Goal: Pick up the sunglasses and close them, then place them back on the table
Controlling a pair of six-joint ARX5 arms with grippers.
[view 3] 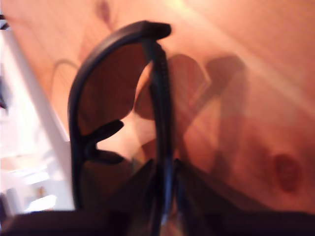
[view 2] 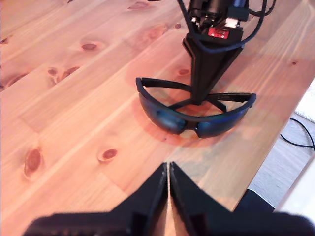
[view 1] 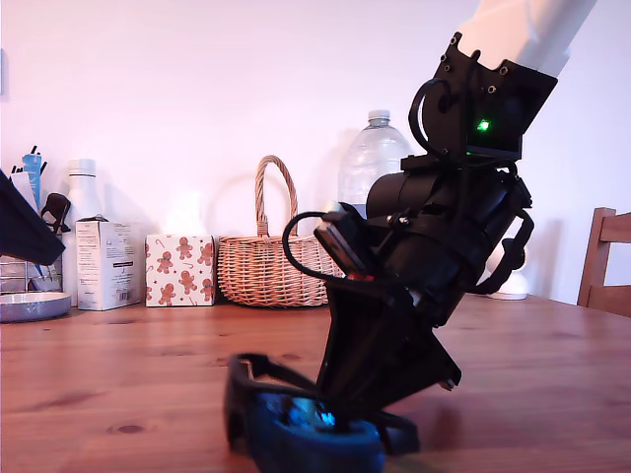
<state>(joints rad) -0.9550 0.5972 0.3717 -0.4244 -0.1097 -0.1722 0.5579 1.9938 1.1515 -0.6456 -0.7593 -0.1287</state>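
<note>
The black sunglasses (view 1: 296,434) with blue lenses lie near the front edge of the wooden table (view 1: 118,365) and appear to rest on it. My second gripper (view 1: 340,419) comes down on them from behind the lenses. In the first wrist view its tip (view 2: 198,100) meets the temple arms behind the frame of the sunglasses (view 2: 170,118). Its own view shows a temple arm (view 3: 160,98) running between the fingers, folded along the frame. My first gripper (view 2: 168,169) is shut and empty, hovering over the table in front of the lenses.
At the back stand a wicker basket (view 1: 264,261), a clear water bottle (view 1: 373,158), a gingerbread-print box (view 1: 180,269) and a white carton (view 1: 104,264). A wooden chair (view 1: 606,256) is at the exterior view's right. The table edge (view 2: 275,147) runs just past the sunglasses.
</note>
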